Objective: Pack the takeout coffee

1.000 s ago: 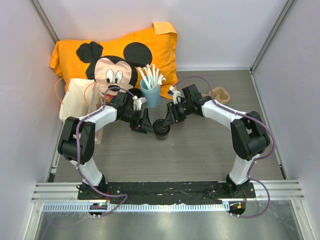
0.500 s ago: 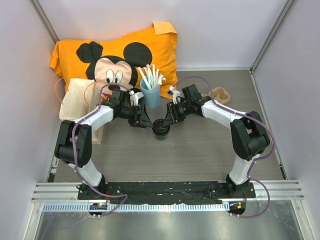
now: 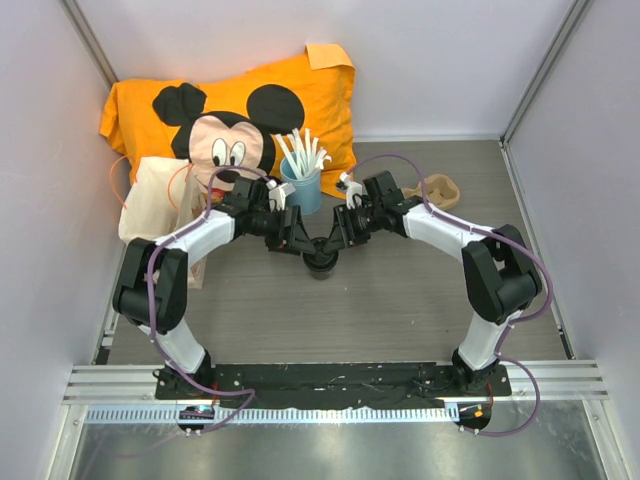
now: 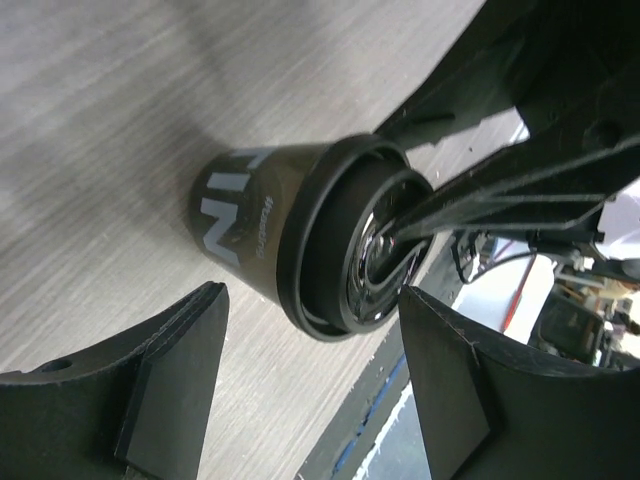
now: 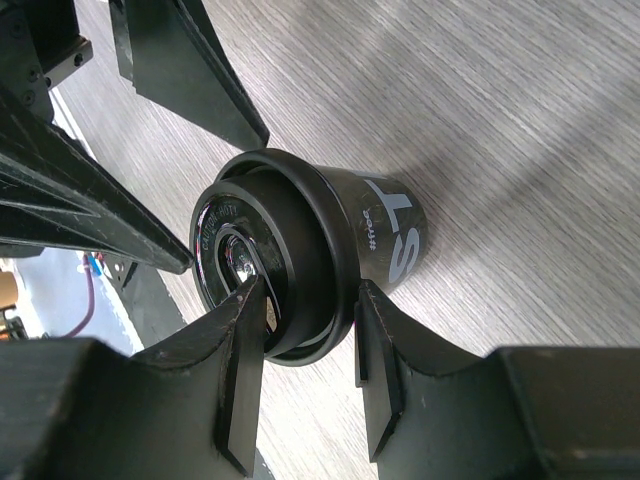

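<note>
The takeout coffee [image 3: 321,260], a dark cup with white lettering [image 4: 245,215] and a round black lid [image 5: 300,250], stands on the grey wood-grain table [image 3: 400,300] between the two arms. My right gripper [image 3: 337,238] is shut on the lid's edge [image 5: 308,300]: one finger [image 5: 245,350] lies over the lid's top, the other [image 5: 390,370] presses its outer rim. My left gripper [image 3: 297,240] comes in from the cup's left, open [image 4: 312,370]. Its fingers [image 4: 175,380] stand wide apart, short of the cup and not touching it.
A blue cup of white sticks [image 3: 301,188] stands just behind the grippers. An orange Mickey Mouse bag [image 3: 240,105] fills the back left, a cream paper bag [image 3: 152,205] stands at the left, and a small tan piece [image 3: 441,188] lies at the right.
My left gripper has swung right and a little away from me, up to the cup's left side. The right gripper and the cup have barely moved.
</note>
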You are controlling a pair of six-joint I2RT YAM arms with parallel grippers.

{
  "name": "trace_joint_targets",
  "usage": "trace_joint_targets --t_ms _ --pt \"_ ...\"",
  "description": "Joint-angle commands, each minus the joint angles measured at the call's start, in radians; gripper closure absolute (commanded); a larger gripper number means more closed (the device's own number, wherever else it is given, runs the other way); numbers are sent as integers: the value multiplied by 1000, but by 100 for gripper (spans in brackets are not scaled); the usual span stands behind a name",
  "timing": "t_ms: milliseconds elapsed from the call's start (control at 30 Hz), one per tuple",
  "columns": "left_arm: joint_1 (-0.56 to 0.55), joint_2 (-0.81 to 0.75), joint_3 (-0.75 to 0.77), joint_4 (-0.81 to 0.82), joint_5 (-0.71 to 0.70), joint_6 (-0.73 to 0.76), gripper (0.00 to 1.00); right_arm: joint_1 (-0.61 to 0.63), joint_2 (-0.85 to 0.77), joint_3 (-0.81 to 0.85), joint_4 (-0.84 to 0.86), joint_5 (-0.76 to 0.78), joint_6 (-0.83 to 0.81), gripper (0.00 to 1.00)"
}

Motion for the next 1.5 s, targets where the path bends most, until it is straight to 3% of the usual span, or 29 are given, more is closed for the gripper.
trace_joint_targets --t_ms 0,433,767,933,1167,1467 --pt "-21 15 53 19 -43 -25 27 15 -15 -39 2 120 3 79" --pt "-79 52 79 -58 -132 17 30 20 -64 -70 45 143 49 79" --pt "-78 107 147 -164 -123 88 55 20 -78 -62 44 134 44 78" --pt "-78 142 174 -182 -98 132 54 4 -90 -51 36 102 30 76" --pt "-78 201 236 -260 -67 244 51 -17 -83 -8 9 -32 -8 55" --pt "-78 279 338 -343 -27 320 50 -54 -46 39 -10 -164 -26 50"
